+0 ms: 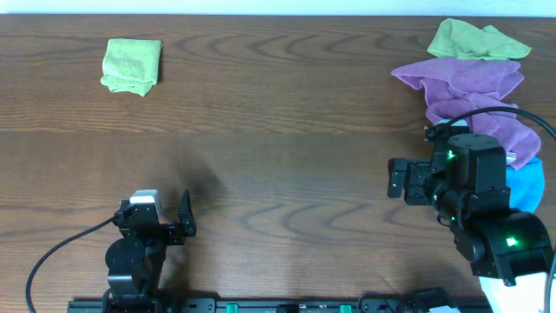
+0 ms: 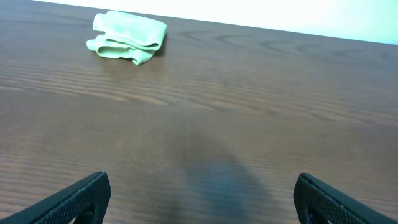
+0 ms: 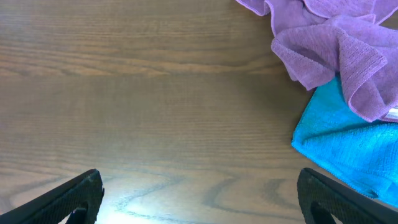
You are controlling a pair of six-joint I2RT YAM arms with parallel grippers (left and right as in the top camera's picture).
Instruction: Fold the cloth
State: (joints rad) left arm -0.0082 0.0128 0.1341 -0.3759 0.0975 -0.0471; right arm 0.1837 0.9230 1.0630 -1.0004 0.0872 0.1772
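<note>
A folded green cloth (image 1: pixel 132 65) lies at the far left of the table; it also shows in the left wrist view (image 2: pixel 129 36). A crumpled purple cloth (image 1: pixel 473 91) lies at the far right, with another green cloth (image 1: pixel 473 39) behind it and a blue cloth (image 1: pixel 526 184) under its near end. In the right wrist view the purple cloth (image 3: pixel 329 43) overlaps the blue cloth (image 3: pixel 348 143). My left gripper (image 2: pixel 202 199) is open and empty over bare wood near the front left. My right gripper (image 3: pixel 202 196) is open and empty, just left of the blue cloth.
The wooden table (image 1: pixel 278 156) spans the whole view. A pale wall strip runs along its far edge. Black cables trail from both arms near the front edge.
</note>
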